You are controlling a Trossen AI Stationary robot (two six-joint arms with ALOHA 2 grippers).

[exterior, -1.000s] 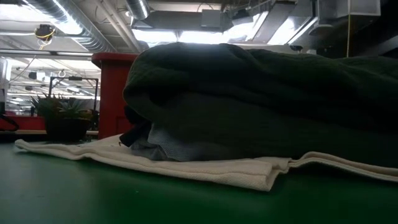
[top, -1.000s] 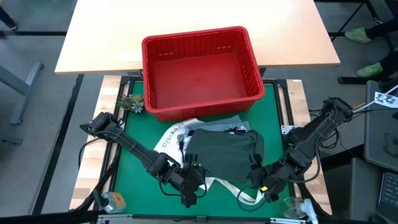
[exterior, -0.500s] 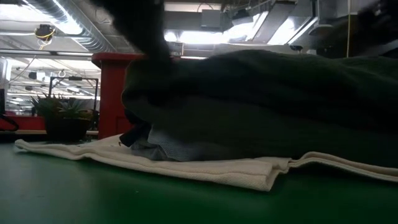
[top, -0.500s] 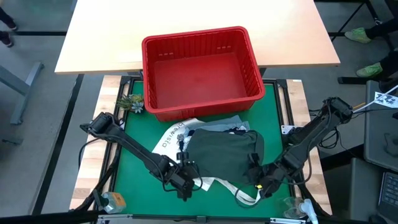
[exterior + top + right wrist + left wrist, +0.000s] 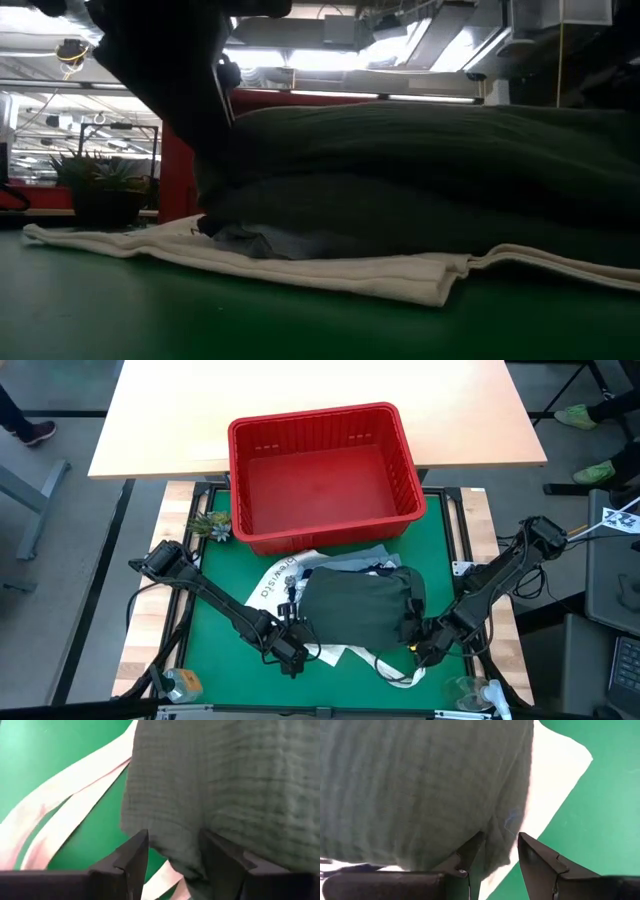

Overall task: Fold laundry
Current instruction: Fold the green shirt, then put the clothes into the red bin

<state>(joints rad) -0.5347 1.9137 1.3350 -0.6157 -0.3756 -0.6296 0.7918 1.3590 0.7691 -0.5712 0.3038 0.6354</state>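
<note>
Dark olive green garment (image 5: 358, 608) heaped on top of the laundry pile, toward the near edge of the green tabletop (image 5: 220, 575), between the red basket (image 5: 322, 472) and the front rail, partly over a white tote bag (image 5: 275, 578) whose straps (image 5: 65, 800) trail toward the near edge. Long axis of the garment running left to right, parallel to the near edge.

Left end effector (image 5: 292, 645) at the garment's near-left corner, fingers parted narrowly with the hem (image 5: 497, 850) between them. Right end effector (image 5: 425, 640) at the near-right corner, likewise narrowly parted astride the fabric edge (image 5: 175, 855). Each about equally near its own corner.

Garment lying straight ahead of both, away from the near edge. Probably laying it down on the pile after a two-corner lift, about to let go.
</note>
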